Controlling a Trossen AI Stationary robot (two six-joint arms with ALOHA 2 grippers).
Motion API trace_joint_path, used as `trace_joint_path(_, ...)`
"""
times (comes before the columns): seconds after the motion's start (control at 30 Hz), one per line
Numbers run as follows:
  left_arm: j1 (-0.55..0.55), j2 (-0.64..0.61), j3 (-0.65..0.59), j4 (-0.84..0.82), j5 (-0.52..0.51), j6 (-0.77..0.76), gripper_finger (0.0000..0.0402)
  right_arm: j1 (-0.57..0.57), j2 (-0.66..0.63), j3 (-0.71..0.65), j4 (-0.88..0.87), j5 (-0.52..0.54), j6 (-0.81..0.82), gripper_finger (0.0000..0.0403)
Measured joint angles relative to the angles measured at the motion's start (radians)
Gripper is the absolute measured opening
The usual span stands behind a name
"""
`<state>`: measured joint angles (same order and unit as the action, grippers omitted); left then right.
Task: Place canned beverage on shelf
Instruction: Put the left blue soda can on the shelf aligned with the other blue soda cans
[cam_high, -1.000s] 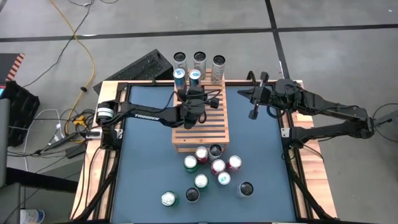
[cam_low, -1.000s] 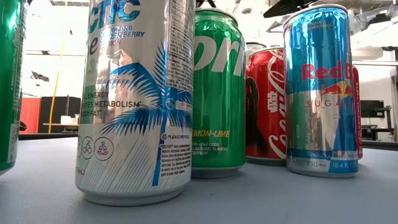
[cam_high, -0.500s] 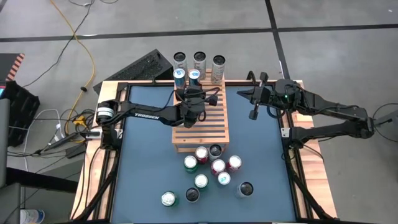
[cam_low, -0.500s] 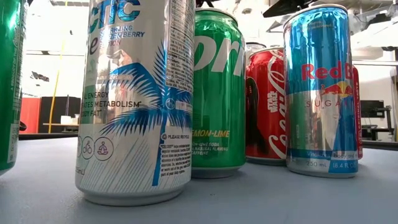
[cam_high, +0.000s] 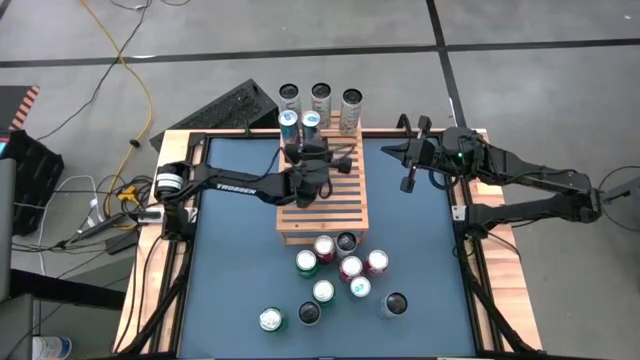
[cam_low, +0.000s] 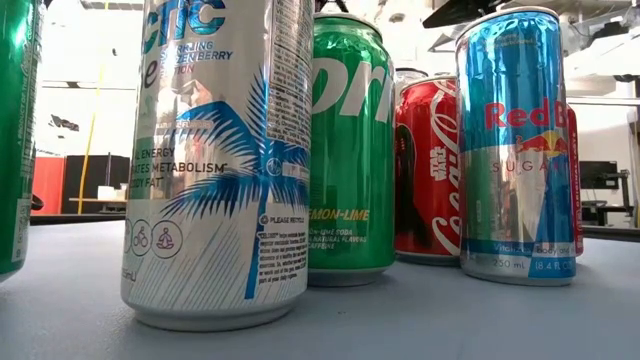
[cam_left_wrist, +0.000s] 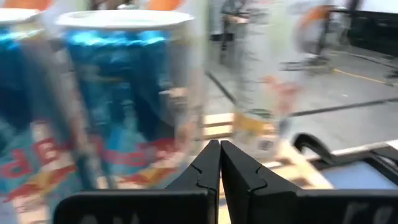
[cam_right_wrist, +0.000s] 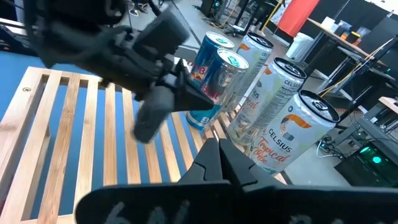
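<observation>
From where I stand, the shelf (cam_high: 322, 196) sits on the far half of the blue table (cam_high: 230, 290), its slats running side to side in the high view. Two slim blue cans (cam_high: 300, 123) stand side by side on its far left corner, and three pale cans (cam_high: 320, 99) stand in a row on its far edge (the right wrist view shows them as white cans with orange print, close behind the blue pair).

The left gripper (cam_high: 302, 154) hangs over the far part of the shelf, just beside the two blue cans, its fingers (cam_left_wrist: 211, 168) pressed together with nothing between them. In its own wrist view the nearest blue can (cam_left_wrist: 127, 93) stands just to the left of the closed tips.

The right gripper (cam_high: 407, 185) waits over the table to the right of the shelf, well apart from every can, its fingers (cam_right_wrist: 214, 163) likewise pressed together and empty.

Nearer the front, a cluster of cans (cam_high: 345, 265) stands on the table just off the shelf's near edge, red, green and silver tops among them, with two more cans (cam_high: 290, 317) set a little apart toward the front. The low view looks through these: a silver can with a blue palm (cam_low: 215, 160), a green can (cam_low: 350, 150), a red can (cam_low: 428, 170) and a blue-and-silver can (cam_low: 515, 145), all upright.
</observation>
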<state>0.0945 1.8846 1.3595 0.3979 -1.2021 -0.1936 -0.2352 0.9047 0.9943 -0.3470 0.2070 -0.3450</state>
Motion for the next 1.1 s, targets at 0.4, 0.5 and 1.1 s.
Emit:
trace_joint_path(0.4,-0.195,-0.008,0.284,0.018,-0.106,0.631,0.0000,-0.001,0.004,0.000,-0.045,-0.116,0.014,0.0000)
trace_joint_path(0.5,-0.234,-0.008,0.418,0.018,-0.227,0.844,0.0005,0.002,0.029,0.000,-0.047,-0.187,0.045,0.0000)
trace_joint_path(1.1,-0.469,-0.123,0.903,-0.174,-0.370,1.139,0.0054,-0.011,0.325,0.000,0.372,-0.099,0.051,0.0032)
